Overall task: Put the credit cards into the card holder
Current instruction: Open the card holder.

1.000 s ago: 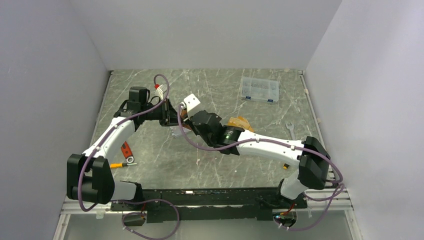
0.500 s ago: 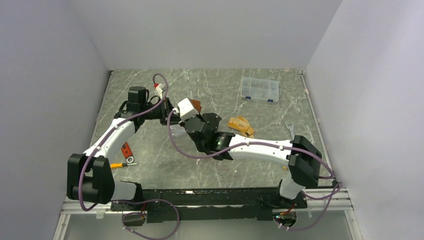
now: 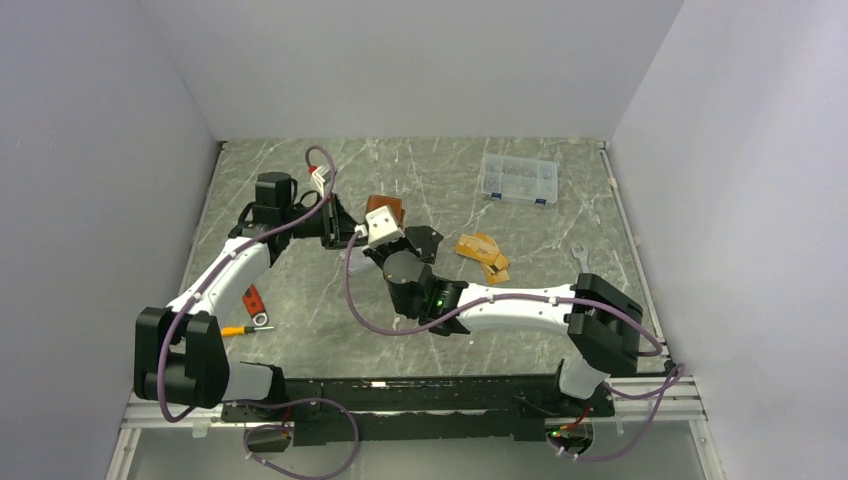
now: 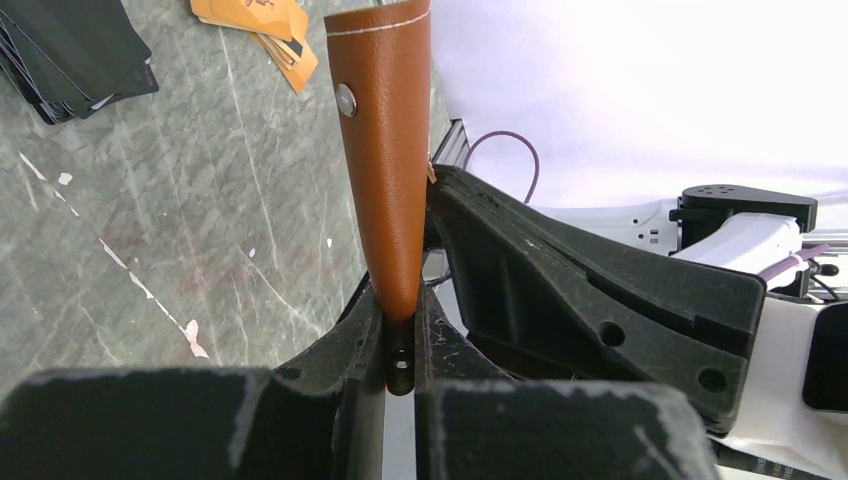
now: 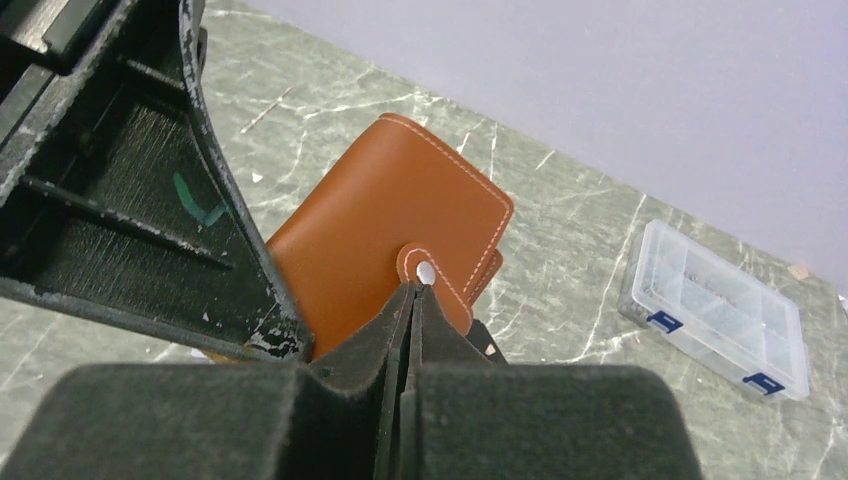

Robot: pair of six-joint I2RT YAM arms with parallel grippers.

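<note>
The tan-brown card holder (image 3: 383, 209) is held off the table, folded shut, in mid-table. My left gripper (image 4: 398, 322) is shut on its lower edge; in the left wrist view the card holder (image 4: 386, 150) stands edge-on. My right gripper (image 5: 414, 291) is shut, its tips against the snap tab (image 5: 427, 270) on the card holder's face (image 5: 380, 235). Orange-gold credit cards (image 3: 482, 252) lie to the right. Black cards (image 4: 70, 50) lie on the table below. The silver-grey cards are mostly hidden under the arms.
A clear compartment box (image 3: 517, 180) stands at the back right, also in the right wrist view (image 5: 715, 310). A wrench (image 3: 580, 258) lies at the right. A red-handled tool (image 3: 252, 300) and a yellow screwdriver (image 3: 235, 329) lie at the left.
My right gripper has closed at the card holder. The left gripper has kept hold of the card holder, shifting it slightly.
</note>
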